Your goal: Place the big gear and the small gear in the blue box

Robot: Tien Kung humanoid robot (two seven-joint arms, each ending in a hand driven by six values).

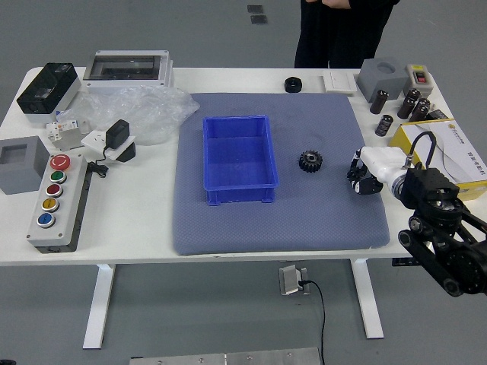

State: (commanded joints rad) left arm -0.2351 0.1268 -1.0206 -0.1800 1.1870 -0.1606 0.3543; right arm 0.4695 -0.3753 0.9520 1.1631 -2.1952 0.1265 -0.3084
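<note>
Black gear (310, 161) near right hand (367, 176); yellow carton's (461, 147) print illegible

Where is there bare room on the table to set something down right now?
On the mat, between the blue box and the mat's near edge; also on the white table between the button panel and the mat. It's crowded around the black cylinders and yellow box, and by the right robot hand.
</note>
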